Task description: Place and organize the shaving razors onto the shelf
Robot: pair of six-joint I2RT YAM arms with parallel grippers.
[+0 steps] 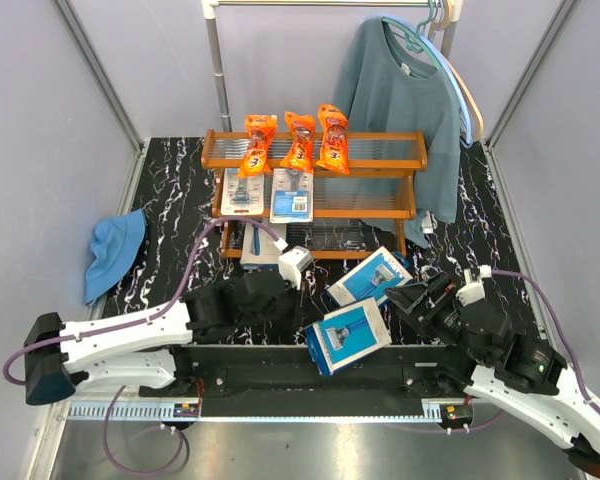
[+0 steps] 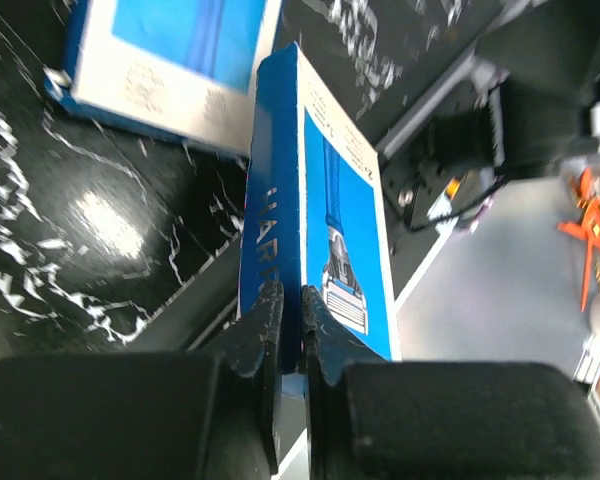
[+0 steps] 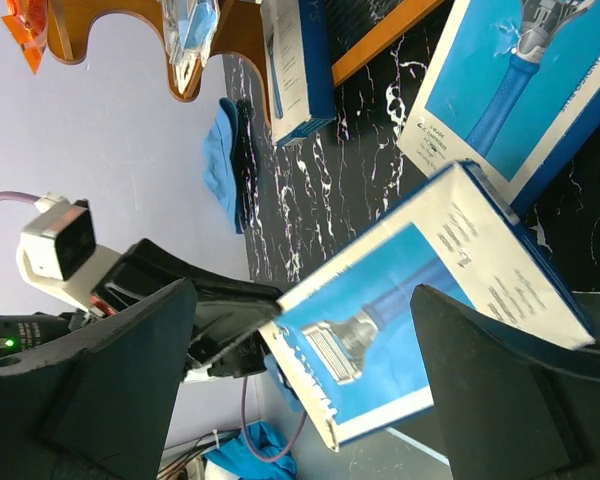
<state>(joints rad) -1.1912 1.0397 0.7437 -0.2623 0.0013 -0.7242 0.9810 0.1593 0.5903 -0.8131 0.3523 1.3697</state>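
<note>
The wooden shelf [image 1: 380, 137] holds three orange razor bags [image 1: 299, 142] on its top tier and two blister cards [image 1: 292, 193] on the middle tier. A blue razor box [image 1: 261, 246] stands at the lowest tier and shows in the right wrist view too [image 3: 295, 70]. My left gripper [image 1: 304, 326] [image 2: 292, 300] is shut on the edge of a second blue box [image 1: 347, 336] [image 2: 325, 190] [image 3: 420, 300], which is lifted and tilted near the table's front. A third box [image 1: 372, 277] [image 2: 170, 60] [image 3: 530, 80] lies flat beyond it. My right gripper [image 1: 412, 296] [image 3: 310, 370] stands open to the right of the held box, with nothing between its fingers.
A blue cloth [image 1: 115, 250] lies at the left of the black marble table [image 1: 170, 200]. Behind the shelf, a teal sweater [image 1: 405, 110] hangs from a metal rail [image 1: 218, 70] over the shelf's right end. Grey walls close in both sides.
</note>
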